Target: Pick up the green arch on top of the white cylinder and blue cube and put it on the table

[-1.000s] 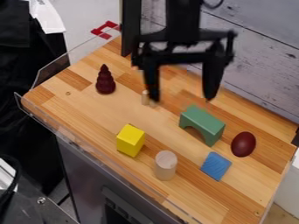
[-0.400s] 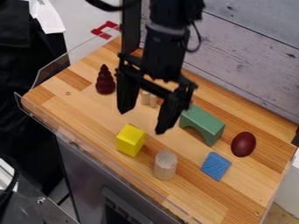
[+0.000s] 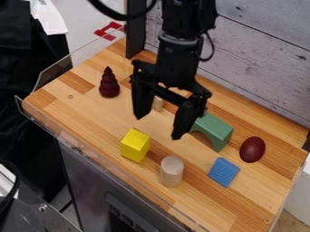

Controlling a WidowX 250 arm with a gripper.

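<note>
Where we find the black gripper, it hangs above the middle of the wooden tabletop, its two fingers spread well apart. Beside it, on the right in our view, we see the green arch standing on the wood, partly hidden by a finger. Behind the gripper we make out a small wooden peg; nearer us are a yellow block and the upright white cylinder. Right of the cylinder lies a blue block, with a dark red egg farther up. We spot a dark red tiered cone toward the far left. The tabletop mixes pale and darker strips, with clear edging on its left side. Beyond, we have a whitish plank wall, a black post and a red piece.
</note>
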